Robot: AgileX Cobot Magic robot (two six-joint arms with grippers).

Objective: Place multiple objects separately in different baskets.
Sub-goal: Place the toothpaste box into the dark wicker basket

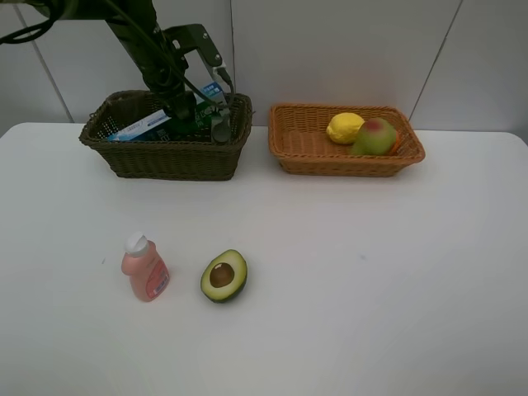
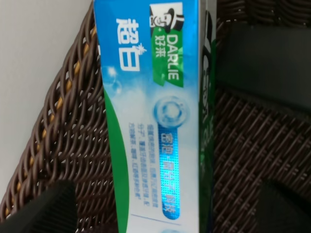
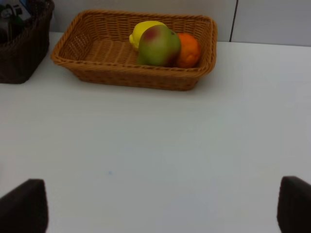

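Observation:
The blue-green toothpaste box (image 1: 144,125) (image 2: 155,111) lies in the dark olive-brown basket (image 1: 165,157) (image 2: 63,136). My left gripper (image 1: 205,111) (image 2: 165,213) hangs over about the middle of that basket, open, its fingertips (image 2: 43,208) spread wide on either side of the box and not touching it. A dark flat-sided thing (image 2: 262,58) lies beside the box. The light orange-tan basket (image 1: 330,161) (image 3: 131,77) holds the lemon (image 1: 345,128) (image 3: 143,28), pear (image 1: 374,137) (image 3: 159,46) and orange (image 3: 188,49). On the table stand the pink pump bottle (image 1: 145,268) and halved avocado (image 1: 223,275). My right gripper (image 3: 158,208) is open over bare table.
Both baskets sit side by side along the back of the white table (image 1: 371,272), against a pale wall. The dark basket's corner (image 3: 19,53) shows in the right wrist view. The left arm (image 1: 153,49) reaches down from the upper left.

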